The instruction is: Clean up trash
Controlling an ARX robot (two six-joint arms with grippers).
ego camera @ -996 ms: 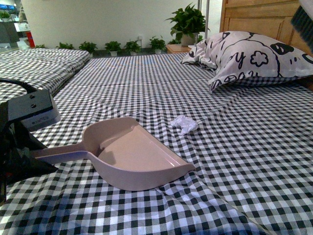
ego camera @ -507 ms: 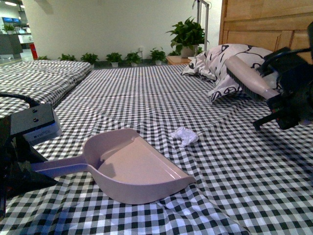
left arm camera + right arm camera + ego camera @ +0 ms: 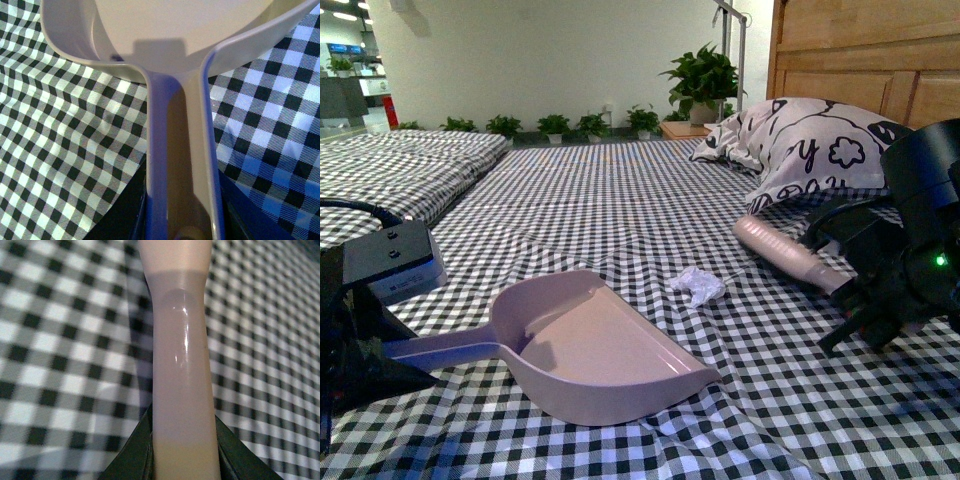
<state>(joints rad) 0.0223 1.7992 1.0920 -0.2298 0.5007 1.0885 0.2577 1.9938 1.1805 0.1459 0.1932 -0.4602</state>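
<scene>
My left claw (image 3: 182,231) is clenched on the pink dustpan's (image 3: 590,345) handle, pan resting on the checked bed sheet (image 3: 620,190). The trash (image 3: 697,285) lies just beyond the pan's far right lip. My right claw (image 3: 182,460) grips a pink brush handle (image 3: 790,256).

Pink dustpan (image 3: 590,345), white trash (image 3: 698,285), black-and-white checked sheet (image 3: 620,200), pink brush (image 3: 785,255).
</scene>
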